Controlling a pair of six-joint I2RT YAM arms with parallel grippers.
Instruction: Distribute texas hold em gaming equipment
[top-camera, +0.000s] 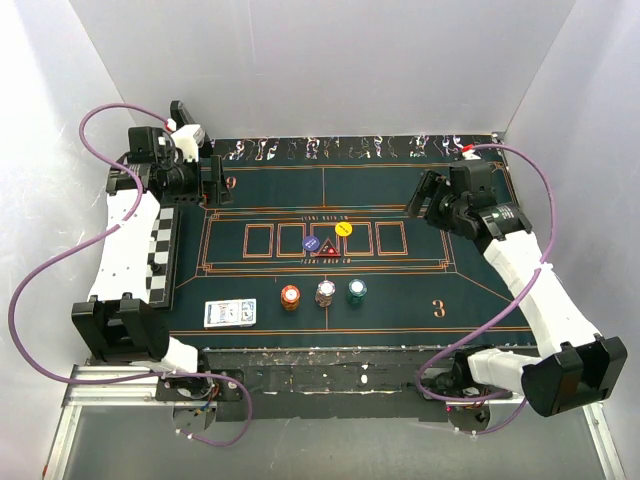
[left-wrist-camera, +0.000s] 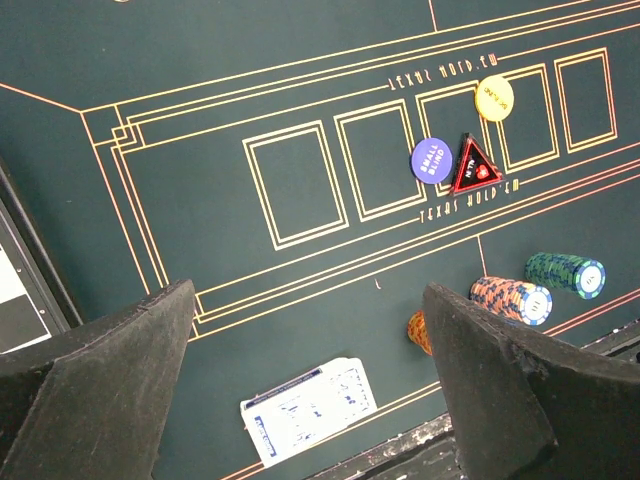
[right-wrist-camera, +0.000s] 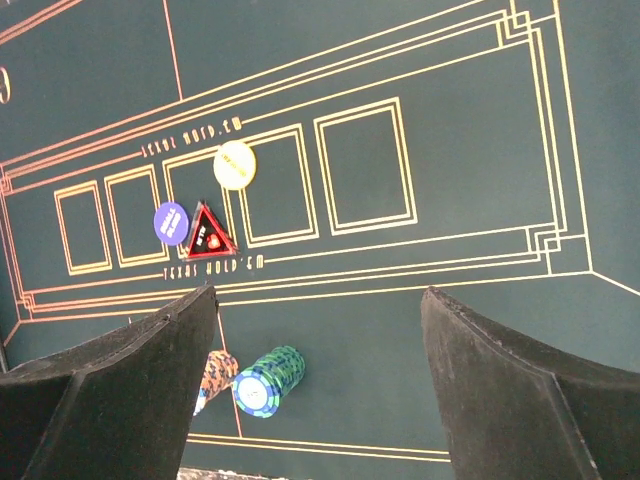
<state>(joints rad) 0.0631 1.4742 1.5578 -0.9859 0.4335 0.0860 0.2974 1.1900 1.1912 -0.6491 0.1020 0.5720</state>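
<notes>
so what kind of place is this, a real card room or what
Most likely a robot test cell, not a card room: plain white walls close it in, a hold'em mat with chip stacks lies in the middle, and two robot arms are bolted at the near edge.

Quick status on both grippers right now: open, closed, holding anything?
Left gripper: open, jaws wide apart, holding nothing.
Right gripper: open, jaws wide apart, holding nothing.

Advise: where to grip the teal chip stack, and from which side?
Pinch the teal chip stack across its round side wall, coming straight down, fingers near and far. It stands upright; the white stack sits close beside it.
</notes>
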